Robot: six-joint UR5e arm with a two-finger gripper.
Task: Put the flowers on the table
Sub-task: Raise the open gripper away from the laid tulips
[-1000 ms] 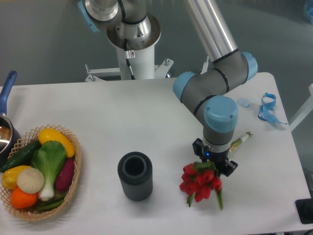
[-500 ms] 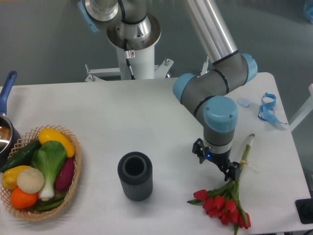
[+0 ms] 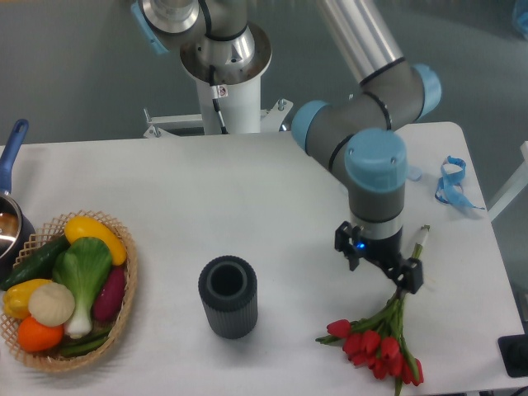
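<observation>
Flowers (image 3: 378,345) flat on table (image 3: 247,190), stems under gripper (image 3: 381,262), heads nearest camera; fingers look spread, clear of stems; placement judged done, dark vase (image 3: 228,296) bypassed.

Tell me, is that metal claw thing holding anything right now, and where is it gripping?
It looks like nothing is held. The flowers lie flat on the table, and the tool is well above their stems, apparently open.

You see: dark ribbed vase (image 3: 228,296) upright, centre | wicker basket (image 3: 124,309) of vegetables, left | blue-handled pot (image 3: 10,216), left edge | blue ribbon (image 3: 451,183), right
</observation>
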